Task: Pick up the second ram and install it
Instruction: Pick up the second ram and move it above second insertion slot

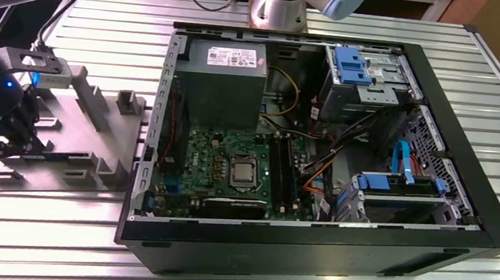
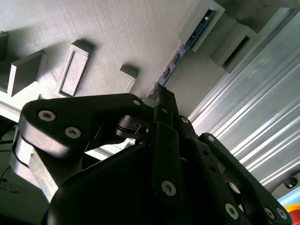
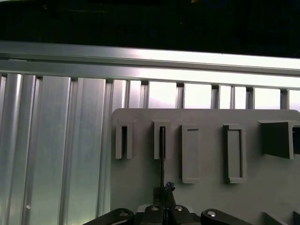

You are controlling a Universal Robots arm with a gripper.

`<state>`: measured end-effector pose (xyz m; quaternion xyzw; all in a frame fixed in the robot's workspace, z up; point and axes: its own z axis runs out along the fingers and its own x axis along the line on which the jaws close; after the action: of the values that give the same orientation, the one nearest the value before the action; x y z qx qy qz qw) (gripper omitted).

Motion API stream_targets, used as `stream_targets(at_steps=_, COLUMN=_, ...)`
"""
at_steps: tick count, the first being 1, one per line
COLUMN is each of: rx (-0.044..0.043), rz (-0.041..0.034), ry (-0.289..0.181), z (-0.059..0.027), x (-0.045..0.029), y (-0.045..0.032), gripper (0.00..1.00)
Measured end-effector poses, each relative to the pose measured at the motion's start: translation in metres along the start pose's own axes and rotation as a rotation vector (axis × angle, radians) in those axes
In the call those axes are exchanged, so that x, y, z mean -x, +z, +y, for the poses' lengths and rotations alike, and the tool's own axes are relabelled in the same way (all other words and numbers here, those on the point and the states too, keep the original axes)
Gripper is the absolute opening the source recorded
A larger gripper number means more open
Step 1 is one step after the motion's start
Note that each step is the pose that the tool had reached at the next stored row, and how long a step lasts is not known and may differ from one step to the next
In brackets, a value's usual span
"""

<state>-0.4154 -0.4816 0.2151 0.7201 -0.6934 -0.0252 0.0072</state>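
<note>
Since the second ram (image 2: 190, 40) is a thin, light, stiff-but-fragile board, I'd pinch its flat faces, not the chips. It's standing on edge in the gray holder (image 3: 206, 187) on the counter (image 3: 61, 164), and the hand (image 3: 163, 208) looks clenched above it.

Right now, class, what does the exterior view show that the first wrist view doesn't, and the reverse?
Exterior view adds: the open black computer case with its green motherboard. First wrist view adds: the thin dark ram stick edge-on, one end in a slot, the other behind the black claw. Shared: the grey slotted plastic tray on the ribbed aluminium table.
</note>
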Motion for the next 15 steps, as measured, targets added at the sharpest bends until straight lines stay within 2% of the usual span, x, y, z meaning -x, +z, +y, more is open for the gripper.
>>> stream_targets(at_steps=1, rx=0.0001, rz=0.0000, ry=0.000, z=0.0000, x=0.0000, y=0.0000, gripper=0.16)
stream_targets(at_steps=2, rx=0.0000, rz=0.0000, ry=0.000, z=0.0000, x=0.0000, y=0.0001, gripper=0.16)
stream_targets(at_steps=3, rx=0.0000, rz=0.0000, ry=0.000, z=0.0000, x=0.0000, y=0.0001, gripper=0.24)
stream_targets(at_steps=11, rx=0.0000, rz=-0.0001, ry=0.000, z=0.0005, x=0.0003, y=0.0108, gripper=0.24)
stream_targets(at_steps=15, rx=-0.0001, rz=0.0000, ry=0.000, z=0.0006, x=0.0008, y=0.0137, gripper=0.24)
